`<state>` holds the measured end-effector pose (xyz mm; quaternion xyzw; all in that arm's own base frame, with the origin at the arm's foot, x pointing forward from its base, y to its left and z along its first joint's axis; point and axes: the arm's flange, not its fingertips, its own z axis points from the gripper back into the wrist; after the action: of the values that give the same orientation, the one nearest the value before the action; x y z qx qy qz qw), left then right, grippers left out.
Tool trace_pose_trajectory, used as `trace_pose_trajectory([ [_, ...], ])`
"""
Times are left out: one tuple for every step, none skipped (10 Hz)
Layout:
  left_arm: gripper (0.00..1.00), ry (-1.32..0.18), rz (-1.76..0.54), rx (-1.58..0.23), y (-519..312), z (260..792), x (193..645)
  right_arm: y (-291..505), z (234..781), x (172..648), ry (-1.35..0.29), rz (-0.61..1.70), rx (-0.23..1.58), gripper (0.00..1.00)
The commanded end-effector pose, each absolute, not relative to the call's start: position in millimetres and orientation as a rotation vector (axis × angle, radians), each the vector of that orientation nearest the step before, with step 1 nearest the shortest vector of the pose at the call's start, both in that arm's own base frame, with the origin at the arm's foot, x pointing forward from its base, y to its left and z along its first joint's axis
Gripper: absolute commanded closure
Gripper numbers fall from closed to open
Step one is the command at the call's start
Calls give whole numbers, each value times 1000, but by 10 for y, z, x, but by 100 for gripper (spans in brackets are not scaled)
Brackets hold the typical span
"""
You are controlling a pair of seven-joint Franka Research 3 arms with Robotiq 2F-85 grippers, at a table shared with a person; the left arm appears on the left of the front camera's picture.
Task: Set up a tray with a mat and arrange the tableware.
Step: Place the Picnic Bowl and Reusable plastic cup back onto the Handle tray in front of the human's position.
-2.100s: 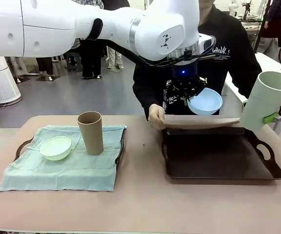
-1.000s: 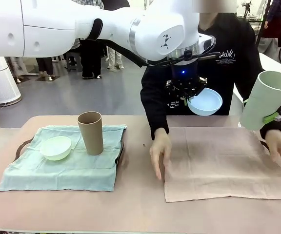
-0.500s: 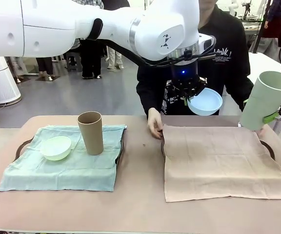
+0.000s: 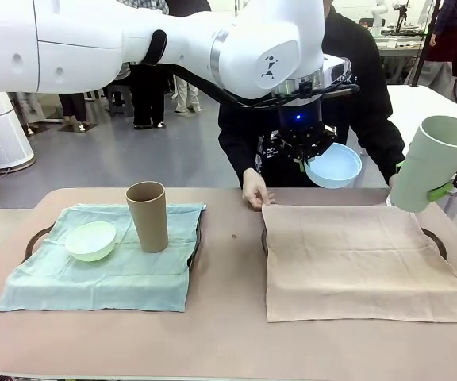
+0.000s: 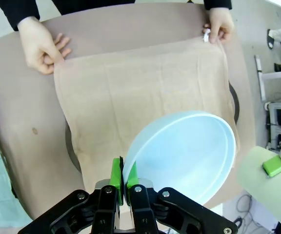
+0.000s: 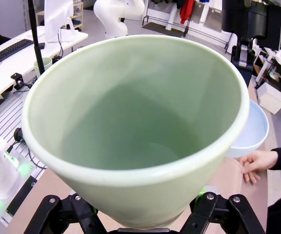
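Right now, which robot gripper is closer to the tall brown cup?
Left. The left gripper hangs right of the tall tan-brown cup; the right gripper is at the far edge.

**Lab floor behind the table**

Grey smooth floor point(image 4: 133, 159), evenly lit. White cylindrical air purifier point(image 4: 2, 131) far left. White desk point(image 6: 30, 46) with keyboard point(image 6: 9, 51) in right wrist view. People standing point(image 4: 145, 99) in the distance.

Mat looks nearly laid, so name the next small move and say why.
Probably wait, then lower the blue bowl onto the tan mat. The left gripper has its jaws shut on the bowl's rim above the mat, but the person's hands are pinching the mat's far corners.
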<state>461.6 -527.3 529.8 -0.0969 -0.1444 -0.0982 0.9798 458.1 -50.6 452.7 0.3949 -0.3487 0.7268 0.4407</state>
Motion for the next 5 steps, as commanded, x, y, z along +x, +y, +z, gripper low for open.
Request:
trace_pose_trajectory([
  [100,-286,-208,-210,-5257,5344,4630,-495,4544,4602,-868,1812,977,100],
  [100,-286,-208,-210,-5257,5344,4630,-495,4544,4602,-868,1812,977,100],
  [100,-286,-208,-210,-5257,5344,4630,-495,4544,4602,-868,1812,977,100],
  [100,-286,-208,-210,-5257,5344,4630,-495,4544,4602,-868,1812,977,100],
  [100,-286,-208,-210,-5257,5344,4630,-495,4544,4602,-868,1812,977,100],
])
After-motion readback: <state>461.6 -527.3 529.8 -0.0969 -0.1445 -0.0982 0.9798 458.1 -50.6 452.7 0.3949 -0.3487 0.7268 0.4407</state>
